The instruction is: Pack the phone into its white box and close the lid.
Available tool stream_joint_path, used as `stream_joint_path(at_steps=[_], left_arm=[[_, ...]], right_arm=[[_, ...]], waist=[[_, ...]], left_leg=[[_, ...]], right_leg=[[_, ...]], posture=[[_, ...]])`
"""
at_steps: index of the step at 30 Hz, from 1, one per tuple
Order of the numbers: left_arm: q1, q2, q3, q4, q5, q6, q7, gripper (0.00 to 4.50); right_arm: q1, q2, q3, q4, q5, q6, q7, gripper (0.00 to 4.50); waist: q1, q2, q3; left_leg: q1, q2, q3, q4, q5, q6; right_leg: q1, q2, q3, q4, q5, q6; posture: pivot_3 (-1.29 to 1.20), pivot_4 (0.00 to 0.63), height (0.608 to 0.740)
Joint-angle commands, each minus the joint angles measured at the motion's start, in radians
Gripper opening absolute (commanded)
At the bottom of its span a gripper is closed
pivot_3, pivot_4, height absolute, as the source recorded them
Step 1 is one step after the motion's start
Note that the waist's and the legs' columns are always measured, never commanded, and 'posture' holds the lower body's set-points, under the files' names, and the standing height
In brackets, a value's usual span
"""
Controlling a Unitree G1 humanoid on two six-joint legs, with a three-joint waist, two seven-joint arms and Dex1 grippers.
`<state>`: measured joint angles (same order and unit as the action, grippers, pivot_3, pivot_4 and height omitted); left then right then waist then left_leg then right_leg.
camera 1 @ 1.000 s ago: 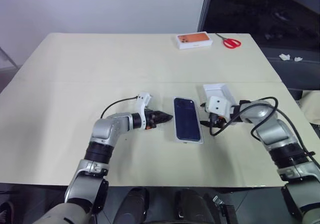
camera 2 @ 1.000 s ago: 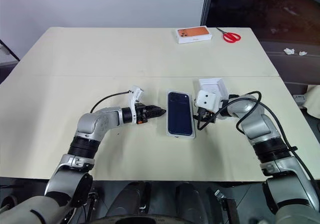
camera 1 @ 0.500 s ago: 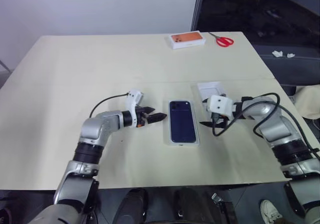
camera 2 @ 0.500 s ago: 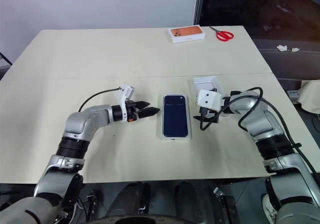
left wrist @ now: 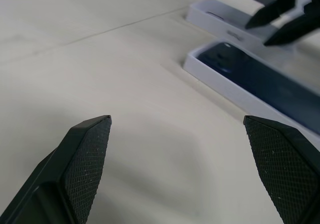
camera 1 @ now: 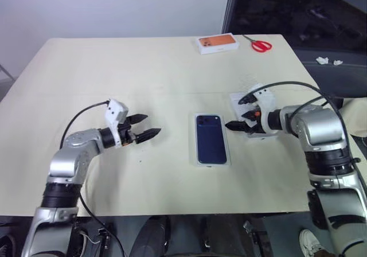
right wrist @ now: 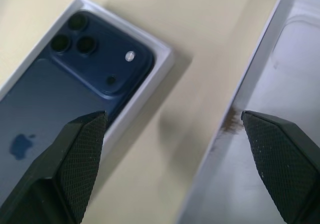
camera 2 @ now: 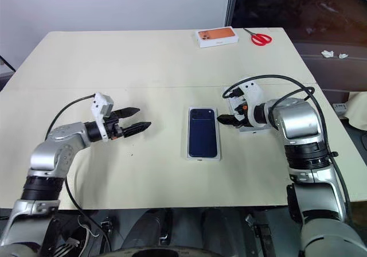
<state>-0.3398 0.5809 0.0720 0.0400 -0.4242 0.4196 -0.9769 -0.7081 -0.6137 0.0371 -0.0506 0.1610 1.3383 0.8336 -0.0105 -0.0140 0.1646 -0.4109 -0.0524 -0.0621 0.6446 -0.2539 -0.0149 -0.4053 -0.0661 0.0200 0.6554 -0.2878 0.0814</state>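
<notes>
Seen from the head camera, the phone (camera 1: pixel 211 138) lies back-up inside the white box (camera 1: pixel 212 163) near the middle of the table (camera 1: pixel 114 73), its camera cluster at the far end. To its left, well apart, the left gripper (camera 1: pixel 144 127) hovers with its fingers spread wide and nothing between them. Just right of the box, the right gripper (camera 1: pixel 241 112) is also spread wide and empty, held over the lid (camera 1: pixel 237 98), which lies open side up beside the box. At the far edge sit a small orange-topped box (camera 1: pixel 218 43) and red scissors (camera 1: pixel 261 45). From the left wrist, the two wide-apart fingers (left wrist: pixel 82 156) frame bare tabletop, with the boxed phone (left wrist: pixel 260 81) and the lid (left wrist: pixel 220 20) beyond, and the right gripper (left wrist: pixel 287 16) above the lid. From the right wrist, the spread fingers (right wrist: pixel 75 154) straddle the gap between the box's camera end (right wrist: pixel 160 59) and the lid's wall (right wrist: pixel 250 96).
</notes>
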Motion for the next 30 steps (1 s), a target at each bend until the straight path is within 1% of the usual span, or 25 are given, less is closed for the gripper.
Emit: stream_joint_path(at_steps=[1, 3, 5, 9, 14, 19, 21, 23, 24, 25, 26, 27, 28, 29, 30], left_arm=[[0.039, 0.049, 0.031, -0.026, 0.004, -0.109, -0.072, 4.47], [0.067, 0.056, 0.055, -0.057, -0.041, -0.112, -0.097, 4.47], [0.098, 0.063, 0.067, -0.084, -0.055, -0.126, -0.114, 4.47], [0.13, 0.039, 0.068, -0.13, -0.067, -0.127, -0.089, 4.47], [0.141, -0.008, 0.049, -0.175, -0.075, -0.104, -0.032, 4.47], [0.147, -0.025, 0.032, -0.186, -0.072, -0.099, -0.011, 4.47], [0.148, -0.031, 0.031, -0.189, -0.07, -0.1, 0.0, 4.47], [0.15, -0.033, 0.032, -0.192, -0.07, -0.102, 0.004, 4.5], [0.151, -0.035, 0.032, -0.194, -0.072, -0.098, 0.009, 4.5], [0.151, -0.035, 0.031, -0.195, -0.071, -0.099, 0.014, 4.5], [0.152, -0.036, 0.03, -0.196, -0.07, -0.099, 0.017, 4.5], [0.152, -0.036, 0.029, -0.197, -0.07, -0.099, 0.02, 4.5], [0.152, -0.036, 0.028, -0.197, -0.07, -0.1, 0.021, 4.5], [0.151, -0.037, 0.027, -0.197, -0.07, -0.1, 0.024, 4.5], [0.151, -0.037, 0.026, -0.197, -0.071, -0.101, 0.026, 4.5]], right_arm=[[-0.024, -0.011, 0.005, -0.049, 0.02, 0.104, -0.066, 4.5], [-0.045, -0.024, 0.017, -0.027, 0.012, 0.132, -0.107, 4.5], [-0.068, -0.022, 0.011, -0.015, 0.024, 0.186, -0.134, 4.5], [-0.102, -0.041, 0.037, -0.009, 0.061, 0.271, -0.167, 4.5], [-0.13, -0.046, 0.064, 0.032, 0.112, 0.276, -0.221, 4.5], [-0.123, -0.049, 0.095, 0.041, 0.184, 0.276, -0.282, 4.5], [-0.126, -0.036, 0.088, 0.052, 0.196, 0.276, -0.317, 4.5], [-0.127, -0.027, 0.08, 0.056, 0.208, 0.276, -0.349, 3.97], [-0.127, -0.028, 0.083, 0.052, 0.217, 0.276, -0.358, 3.61], [-0.124, -0.028, 0.084, 0.046, 0.228, 0.276, -0.368, 3.16], [-0.122, -0.029, 0.088, 0.039, 0.234, 0.276, -0.377, 2.57], [-0.12, -0.028, 0.089, 0.039, 0.241, 0.276, -0.386, 2.1], [-0.119, -0.027, 0.088, 0.04, 0.248, 0.276, -0.394, 1.54], [-0.12, -0.025, 0.088, 0.042, 0.247, 0.276, -0.403, 1.1], [-0.121, -0.022, 0.086, 0.042, 0.245, 0.276, -0.414, 0.52]], waist=[[-0.001, 0.0, 0.0], [0.0, 0.0, 0.0], [-0.002, 0.0, 0.0], [-0.003, 0.001, 0.001], [-0.003, 0.001, 0.001], [-0.004, 0.001, 0.001], [-0.003, 0.001, 0.001], [-0.004, 0.001, 0.001], [-0.004, 0.001, 0.001], [-0.003, 0.001, 0.001], [-0.003, 0.001, 0.001], [-0.003, 0.001, 0.001], [-0.004, 0.001, 0.001], [-0.004, 0.001, 0.001], [-0.003, 0.001, 0.001]], left_leg=[[0.0, 0.0, 0.0, -0.001, 0.0, 0.0], [0.0, 0.0, 0.0, 0.0, 0.0, 0.0], [0.0, 0.0, 0.001, 0.0, 0.0, 0.001], [0.0, 0.0, 0.001, -0.001, 0.0, 0.001], [0.0, 0.0, 0.001, 0.0, 0.0, 0.001], [0.0, 0.0, 0.001, 0.0, 0.0, 0.001], [0.0, 0.0, 0.001, 0.0, 0.0, 0.001], [0.0, 0.0, 0.001, 0.0, 0.0, 0.001], [0.0, 0.0, 0.001, 0.0, 0.0, 0.001], [0.0, 0.0, 0.001, 0.0, -0.001, 0.001], [0.0, 0.0, 0.001, 0.0, -0.001, 0.001], [0.0, 0.0, 0.001, 0.0, -0.001, 0.001], [0.0, 0.0, 0.001, 0.0, -0.001, 0.001], [0.0, 0.0, 0.001, 0.0, -0.001, 0.001], [0.0, 0.0, 0.001, 0.0, -0.001, 0.002]], right_leg=[[0.0, 0.0, 0.0, 0.0, 0.0, 0.0], [0.0, -0.001, 0.0, 0.0, 0.0, 0.0], [0.0, -0.001, 0.0, 0.0, 0.0, 0.0], [-0.001, -0.001, 0.001, 0.0, 0.0, 0.0], [0.0, -0.001, 0.001, 0.0, 0.0, 0.0], [0.0, 0.0, 0.0, 0.0, 0.0, 0.0], [0.0, 0.0, 0.0, 0.0, 0.0, 0.0], [0.0, 0.0, 0.0, 0.0, 0.0, 0.0], [0.0, 0.0, 0.0, 0.0, 0.0, 0.0], [0.0, 0.0, 0.0, 0.0, 0.0, 0.0], [0.0, 0.0, 0.0, 0.0, 0.0, 0.0], [0.0, 0.0, 0.0, 0.0, 0.0, 0.0], [0.0, 0.0, 0.0, 0.0, 0.0, 0.0], [0.0, 0.0, 0.0, 0.0, 0.0, 0.0], [0.0, 0.0, 0.0, 0.0, 0.0, 0.0]], posture=[[0.0, 0.15, 0.74], [0.0, 0.15, 0.74], [0.0, 0.15, 0.74], [0.0, 0.15, 0.74], [0.0, 0.15, 0.74], [0.0, 0.15, 0.74], [0.0, 0.15, 0.74], [0.0, 0.15, 0.74], [0.0, 0.15, 0.74], [0.0, 0.15, 0.74], [0.0, 0.15, 0.74], [0.0, 0.15, 0.74], [0.0, 0.15, 0.74], [0.0, 0.15, 0.74], [0.0, 0.15, 0.74]])
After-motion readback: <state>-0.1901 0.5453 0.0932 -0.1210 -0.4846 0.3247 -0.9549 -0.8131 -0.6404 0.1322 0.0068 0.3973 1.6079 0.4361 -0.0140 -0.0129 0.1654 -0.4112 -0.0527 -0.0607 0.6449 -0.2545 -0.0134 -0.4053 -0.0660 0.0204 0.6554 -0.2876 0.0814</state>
